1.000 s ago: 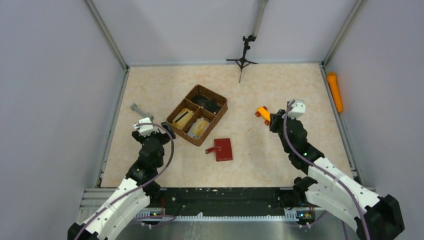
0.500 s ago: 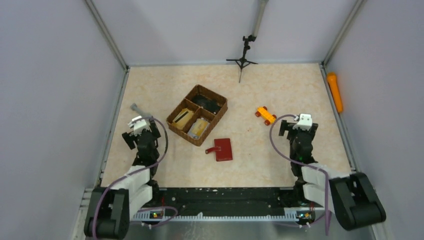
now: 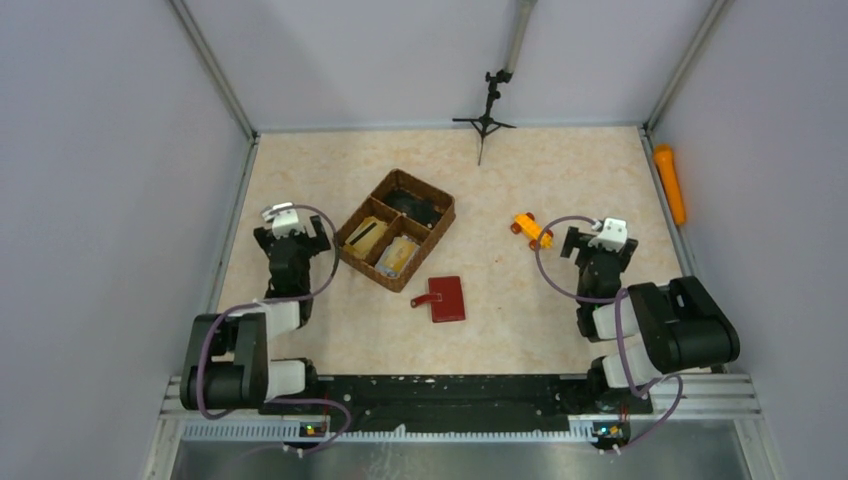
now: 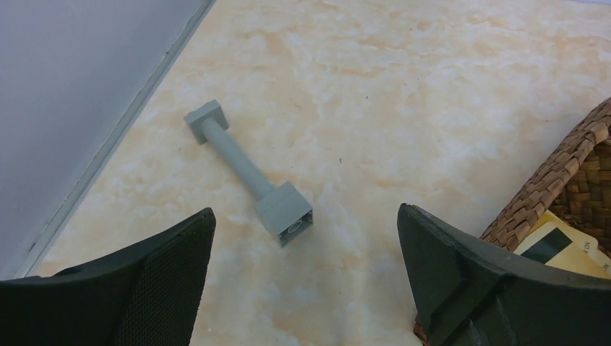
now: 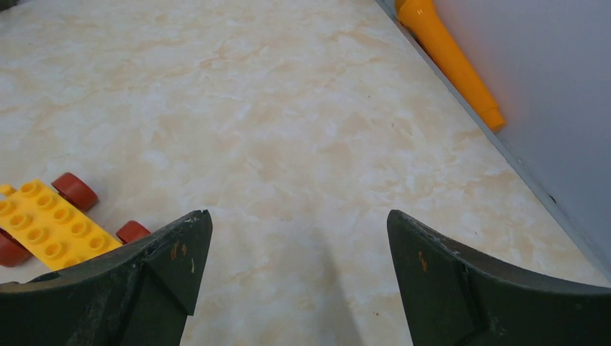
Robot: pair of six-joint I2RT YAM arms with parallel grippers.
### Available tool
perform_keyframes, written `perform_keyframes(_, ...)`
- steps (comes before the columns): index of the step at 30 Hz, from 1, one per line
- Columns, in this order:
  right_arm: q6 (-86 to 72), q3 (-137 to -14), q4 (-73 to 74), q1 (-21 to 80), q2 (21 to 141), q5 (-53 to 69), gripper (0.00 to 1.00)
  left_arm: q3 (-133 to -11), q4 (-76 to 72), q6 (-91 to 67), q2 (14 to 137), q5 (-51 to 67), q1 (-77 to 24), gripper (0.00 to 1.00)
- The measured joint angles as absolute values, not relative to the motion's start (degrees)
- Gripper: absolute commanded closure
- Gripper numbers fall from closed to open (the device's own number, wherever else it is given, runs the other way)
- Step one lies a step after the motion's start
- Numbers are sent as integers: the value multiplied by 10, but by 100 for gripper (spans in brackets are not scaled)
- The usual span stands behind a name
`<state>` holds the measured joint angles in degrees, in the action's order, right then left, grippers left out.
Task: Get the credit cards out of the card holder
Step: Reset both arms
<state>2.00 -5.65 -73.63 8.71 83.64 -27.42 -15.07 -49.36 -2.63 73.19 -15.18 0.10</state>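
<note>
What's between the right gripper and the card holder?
Between right gripper and card holder, bare table only, per the top view; the yellow toy car sits off that line.

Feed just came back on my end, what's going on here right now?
Nothing is being handled. Both arms sit folded near their bases, left gripper and right gripper open and empty. The dark red card holder lies on the table, apparently closed, near the woven basket, where a yellow card shows in one compartment.
</note>
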Motion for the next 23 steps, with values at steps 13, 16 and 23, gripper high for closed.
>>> perform_keyframes(13, 1, -76, -725, 83, 840, -259, 2, -161, -560, -18, 841, -58, 24, 1)
perform_keyframes(16, -1, -76, -725, 83, 840, -258, 2, -163, -559, -18, 841, -58, 24, 1)
perform_keyframes(23, -1, -76, -725, 82, 840, -258, 2, -170, -556, -18, 841, -58, 26, 1)
